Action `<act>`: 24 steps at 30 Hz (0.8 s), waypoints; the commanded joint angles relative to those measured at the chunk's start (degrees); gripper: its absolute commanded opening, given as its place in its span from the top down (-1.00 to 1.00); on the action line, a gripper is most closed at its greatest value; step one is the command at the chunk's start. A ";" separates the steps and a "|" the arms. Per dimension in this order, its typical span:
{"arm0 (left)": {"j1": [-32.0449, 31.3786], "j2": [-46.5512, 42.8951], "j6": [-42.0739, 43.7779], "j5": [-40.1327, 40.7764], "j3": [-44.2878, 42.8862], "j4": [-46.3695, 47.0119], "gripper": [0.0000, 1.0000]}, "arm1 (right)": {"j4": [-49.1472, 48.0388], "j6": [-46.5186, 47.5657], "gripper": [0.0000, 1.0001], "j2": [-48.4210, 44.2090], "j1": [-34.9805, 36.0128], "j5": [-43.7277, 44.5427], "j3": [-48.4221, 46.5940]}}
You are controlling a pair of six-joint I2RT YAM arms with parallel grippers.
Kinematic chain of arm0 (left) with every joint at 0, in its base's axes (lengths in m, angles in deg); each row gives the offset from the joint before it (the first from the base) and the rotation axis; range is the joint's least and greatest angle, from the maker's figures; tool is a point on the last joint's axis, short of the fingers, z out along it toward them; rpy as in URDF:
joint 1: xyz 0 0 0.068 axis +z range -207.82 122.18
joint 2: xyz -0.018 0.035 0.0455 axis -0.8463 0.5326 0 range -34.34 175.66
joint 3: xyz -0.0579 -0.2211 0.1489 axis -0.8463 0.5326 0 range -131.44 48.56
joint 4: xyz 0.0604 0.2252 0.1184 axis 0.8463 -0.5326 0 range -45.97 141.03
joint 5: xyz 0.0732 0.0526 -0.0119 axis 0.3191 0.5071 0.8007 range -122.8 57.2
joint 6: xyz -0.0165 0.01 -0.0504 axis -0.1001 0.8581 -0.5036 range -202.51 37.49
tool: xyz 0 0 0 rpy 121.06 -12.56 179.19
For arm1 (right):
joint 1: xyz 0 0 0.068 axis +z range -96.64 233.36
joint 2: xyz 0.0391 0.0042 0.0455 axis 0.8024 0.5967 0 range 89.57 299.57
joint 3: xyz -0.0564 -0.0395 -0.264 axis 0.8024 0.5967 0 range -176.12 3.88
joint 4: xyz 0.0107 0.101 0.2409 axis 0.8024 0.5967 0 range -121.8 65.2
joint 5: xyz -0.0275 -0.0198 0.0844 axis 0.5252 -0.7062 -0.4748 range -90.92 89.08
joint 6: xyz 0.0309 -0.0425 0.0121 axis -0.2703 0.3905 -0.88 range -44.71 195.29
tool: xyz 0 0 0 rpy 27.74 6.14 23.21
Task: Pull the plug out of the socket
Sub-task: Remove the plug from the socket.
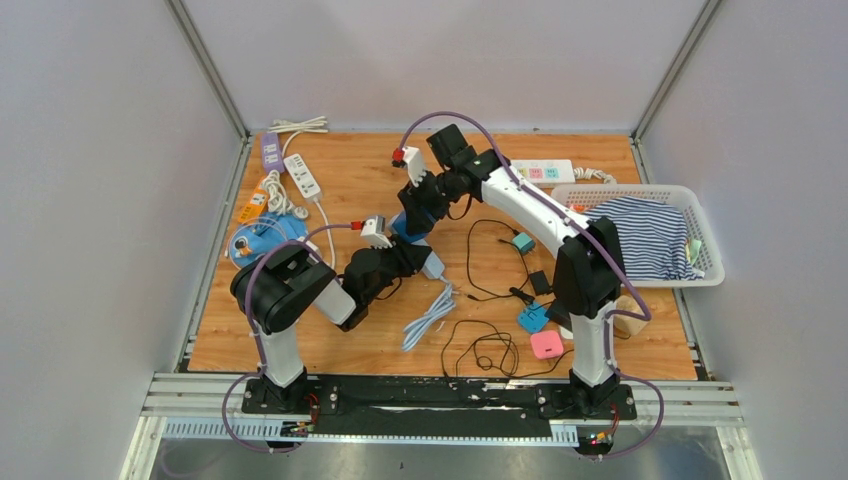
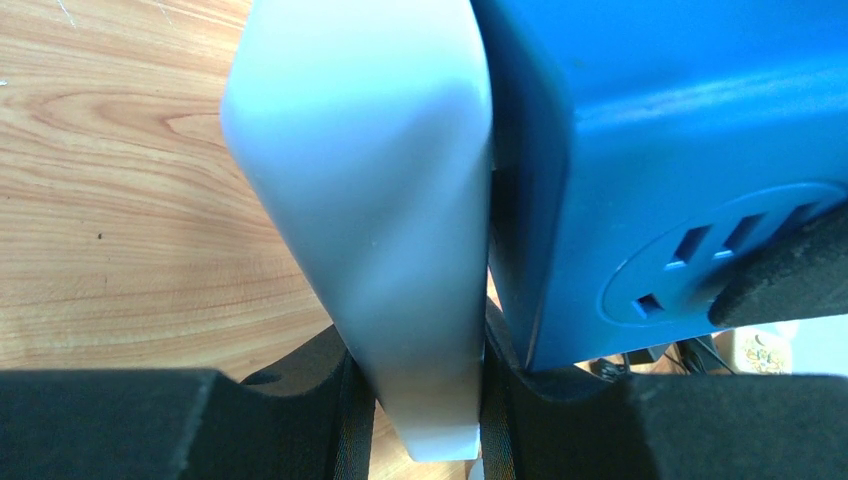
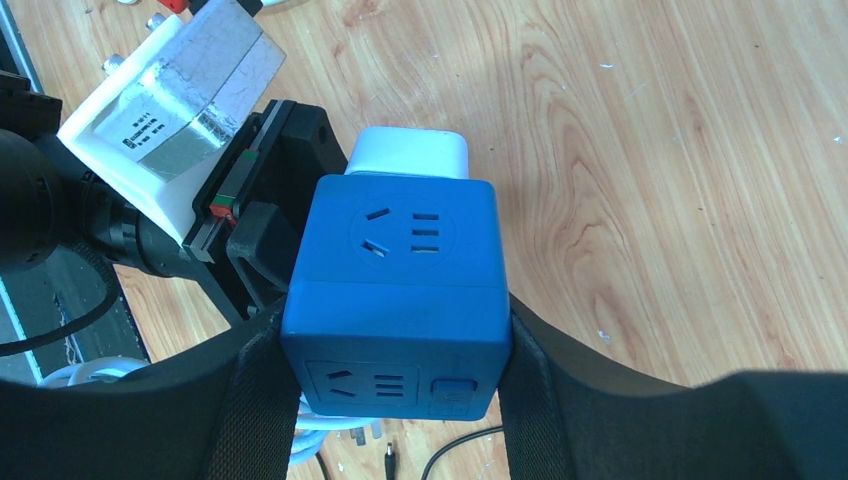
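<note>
From above, both arms met near the middle of the desk. The right claw gripped a blue cube socket, and the left claw reached in from the other side at the white plug. The plug's pale cable trailed toward the near edge.

In the left wrist view, the left claw was clamped on the flat sides of the white plug, whose face lay against the blue cube with only a thin dark seam between them. No prongs showed, so the plug looked seated.

In the right wrist view, the right claw was clamped on opposite sides of the cube, and the plug stuck out of the far face.

With both grips apparently set, the step in hand seemed to be the separation itself. The next move probably called for a straight pull along the prongs, with the right arm holding the cube steady and neither arm twisting.
</note>
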 commanded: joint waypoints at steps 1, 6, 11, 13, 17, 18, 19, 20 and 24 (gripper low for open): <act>-0.70 0.56 5.61 -1.03 0.10 3.49 1.00 | 1.71 0.66 1.00 1.14 0.65 -4.06 1.93; -0.70 0.63 5.69 -1.54 -0.24 2.81 1.00 | 11.60 11.64 1.00 2.14 2.97 -31.42 -1.93; -0.70 0.25 6.08 -1.55 -0.24 2.13 1.00 | 13.83 12.17 1.00 1.92 4.21 -23.64 -4.73; -0.70 0.07 6.23 -1.64 -0.24 2.12 1.00 | 9.14 6.32 1.00 1.54 4.40 -9.25 -3.19; -0.70 0.02 6.49 -1.72 -0.24 2.12 1.00 | 2.73 -0.70 1.00 1.85 3.95 15.41 -0.67; -0.70 -0.05 6.50 -1.73 -0.24 2.12 1.00 | 2.08 -1.43 1.00 1.70 3.73 17.50 -0.19; -0.70 -0.03 6.57 -1.68 -0.22 2.12 1.00 | 1.80 -1.68 1.00 1.63 3.53 17.90 0.08; -0.70 -0.03 6.58 -1.64 -0.21 2.12 1.00 | 1.74 -1.59 1.00 1.43 3.45 17.20 0.25; -0.70 0.14 6.43 -1.72 -0.24 2.14 1.00 | 4.21 3.32 1.00 0.29 3.47 0.22 0.58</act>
